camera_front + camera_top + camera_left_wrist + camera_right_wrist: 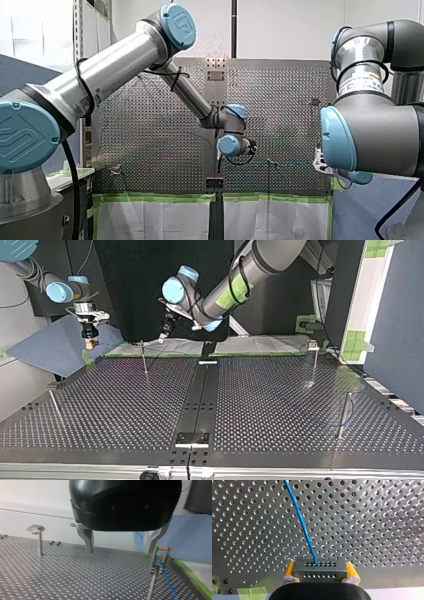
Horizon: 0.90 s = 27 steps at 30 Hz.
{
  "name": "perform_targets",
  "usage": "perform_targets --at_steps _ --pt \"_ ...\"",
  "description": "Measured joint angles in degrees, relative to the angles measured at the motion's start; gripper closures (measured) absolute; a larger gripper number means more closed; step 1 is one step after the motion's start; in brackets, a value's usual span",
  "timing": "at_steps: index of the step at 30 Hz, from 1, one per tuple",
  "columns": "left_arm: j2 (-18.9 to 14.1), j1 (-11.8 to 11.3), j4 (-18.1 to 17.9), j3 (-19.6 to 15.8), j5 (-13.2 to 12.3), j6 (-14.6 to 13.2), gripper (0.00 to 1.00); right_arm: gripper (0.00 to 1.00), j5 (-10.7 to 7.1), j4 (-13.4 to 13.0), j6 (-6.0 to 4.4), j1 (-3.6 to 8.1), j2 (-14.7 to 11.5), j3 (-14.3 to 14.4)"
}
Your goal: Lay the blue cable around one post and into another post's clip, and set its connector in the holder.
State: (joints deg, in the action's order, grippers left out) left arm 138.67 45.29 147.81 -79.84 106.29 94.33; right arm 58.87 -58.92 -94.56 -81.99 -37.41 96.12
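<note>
While the right gripper [320, 572] pinches the dark connector [320, 566] between its yellow pads [290, 570], the blue cable [302, 525] runs out of the connector's face and away over the perforated table [374, 517]. The left gripper [120, 551] hangs spread, nothing between its metal fingers, low over the table and just beside a clip post [153, 561]. The cable passes that post; seated in the clip or not, can't tell. Judgement: routing is mid-way, connector not yet set down, and I can't pick out the holder. Next move likely needs the right gripper to carry the connector without yanking the cable, with the left one guiding the cable at the post and not snagging it. Writing: blue joint caps [179, 24] show a moulded logo, no legible letters. A sticker [366, 80] on the right arm is too small to read.
</note>
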Motion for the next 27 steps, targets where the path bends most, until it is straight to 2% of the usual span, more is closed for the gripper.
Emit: perform_targets --at_steps 4,18,27 --pt "-2.1 0.5 -1.1 -2.1 -0.1 0.3 0.00 1.00 -0.04 0.1 -0.07 -0.10 0.0 0.0" --pt "-8.9 1.2 1.3 -8.9 0.2 0.3 0.00 1.00 -0.06 0.5 -0.20 -0.27 0.0 0.0" --pt "-13.5 0.4 -0.8 -13.5 3.1 0.4 0.00 1.00 -0.06 0.5 -0.20 -0.44 0.0 0.0"
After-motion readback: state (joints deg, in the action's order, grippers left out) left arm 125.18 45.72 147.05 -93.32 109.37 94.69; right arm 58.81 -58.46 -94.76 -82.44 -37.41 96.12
